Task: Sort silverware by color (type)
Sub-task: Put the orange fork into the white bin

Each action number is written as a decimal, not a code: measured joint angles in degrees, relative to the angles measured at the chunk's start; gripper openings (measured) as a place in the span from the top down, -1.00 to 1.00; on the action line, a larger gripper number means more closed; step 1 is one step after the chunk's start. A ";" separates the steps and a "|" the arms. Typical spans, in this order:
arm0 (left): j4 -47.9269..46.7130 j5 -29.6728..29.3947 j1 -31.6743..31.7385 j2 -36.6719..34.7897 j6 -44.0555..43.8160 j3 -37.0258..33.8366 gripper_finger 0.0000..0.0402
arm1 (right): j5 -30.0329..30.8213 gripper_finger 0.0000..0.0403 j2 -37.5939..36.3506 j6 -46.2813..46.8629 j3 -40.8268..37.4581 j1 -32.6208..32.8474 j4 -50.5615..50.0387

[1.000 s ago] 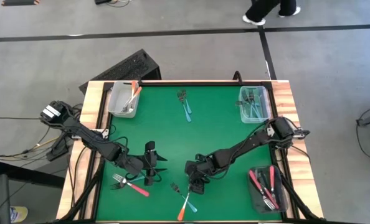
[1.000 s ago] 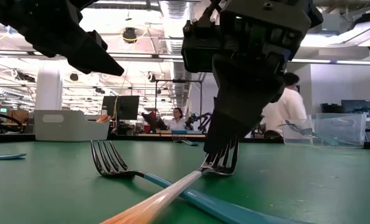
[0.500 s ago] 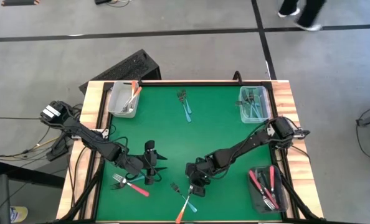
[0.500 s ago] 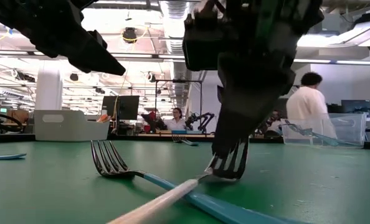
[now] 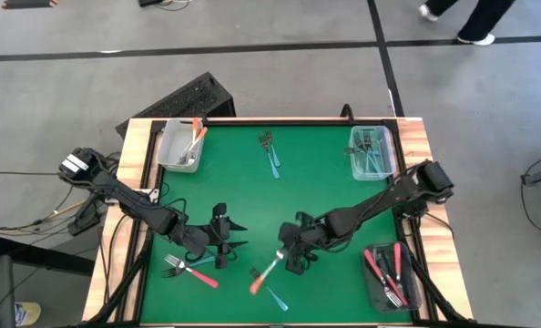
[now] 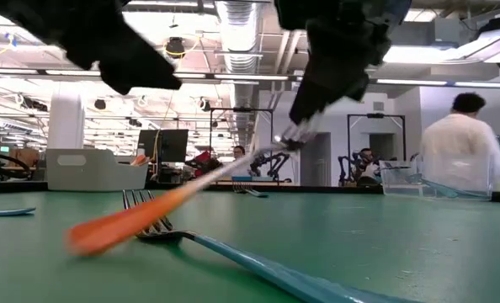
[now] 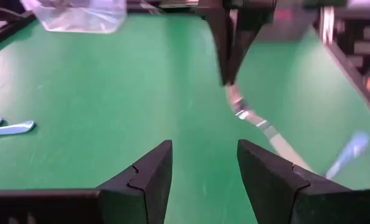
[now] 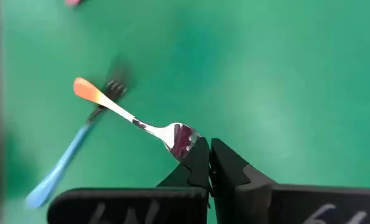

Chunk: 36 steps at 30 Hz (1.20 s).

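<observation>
Right end effector (image 8: 208, 154) apparently lifts orange fork (image 8: 132, 119) by tines.

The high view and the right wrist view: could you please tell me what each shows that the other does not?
Only the high view shows the three bins, including the dark bin of pink forks, the waiting left gripper with open fingers, and the pink fork near it. Only the right wrist view shows up close that the right gripper is shut on the tines of the orange fork. Both show that fork lifted above the blue fork on the green mat.
</observation>
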 joint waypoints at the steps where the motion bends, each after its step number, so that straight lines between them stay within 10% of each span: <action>1: 1.15 0.12 0.61 0.10 -0.76 0.00 0.16 | 2.76 0.92 -0.76 0.37 0.00 -0.08 -0.21; 11: 10.49 11.55 6.98 5.20 -1.62 0.00 0.16 | 18.22 0.92 -4.29 -0.44 -0.09 -0.48 -0.93; 27: 13.43 18.05 14.31 15.99 0.66 4.78 0.19 | 23.98 0.92 -4.36 -8.48 -0.09 -0.45 3.48; 36: 12.63 20.37 14.83 16.98 4.59 6.01 0.89 | 23.97 0.92 -4.36 -8.90 -0.07 -0.38 3.82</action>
